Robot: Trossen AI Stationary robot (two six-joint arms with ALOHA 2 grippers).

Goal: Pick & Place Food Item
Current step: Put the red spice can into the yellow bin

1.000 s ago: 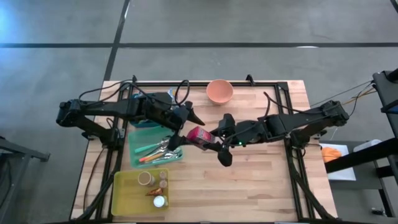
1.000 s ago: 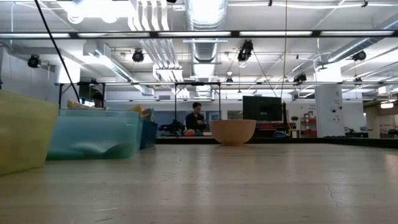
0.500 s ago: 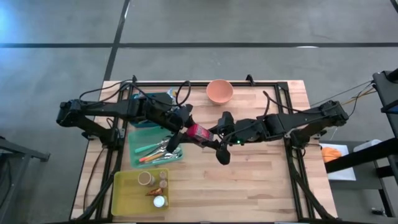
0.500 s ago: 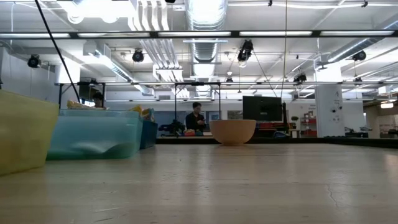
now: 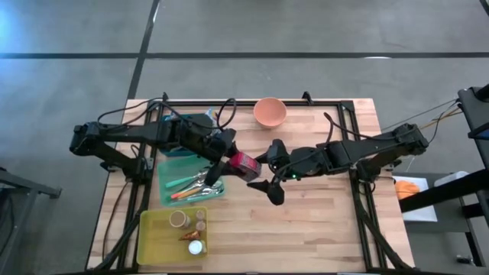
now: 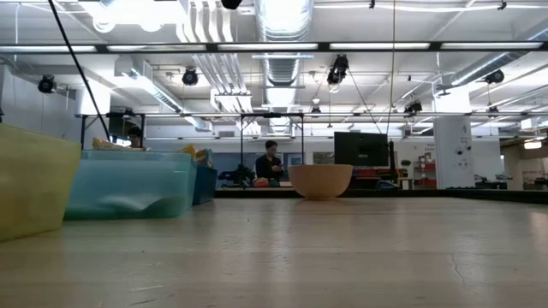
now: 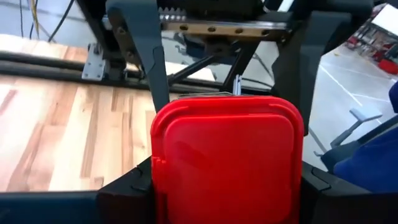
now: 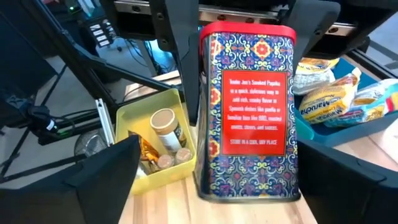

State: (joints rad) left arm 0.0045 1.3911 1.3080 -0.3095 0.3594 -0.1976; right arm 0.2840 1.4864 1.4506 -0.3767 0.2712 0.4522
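A red, patterned food tin with a red lid hangs in the air over the table's middle, just right of the teal bin. My left gripper is shut on its lid end. My right gripper stands open at the tin's other end. In the right wrist view its fingers lie wide on either side of the tin's patterned body. The low view shows neither the tin nor a gripper. My left gripper pinches the tin between its two fingers, on two opposite sides just behind the lid's rim. The fingers come from the table's left, slanting a little downward, along the tin's length. The tin is lifted clear of the table, lid toward the left arm.
The teal bin with utensils sits below and left of the tin. A yellow bin with small jars stands at the near left. An orange bowl stands at the far edge. Bare wood lies right and near.
My left gripper has shut on the tin's lid end and rolled slightly. After that my right gripper has opened and let go of the tin's other end. The tin has stayed about where it was, off the table.
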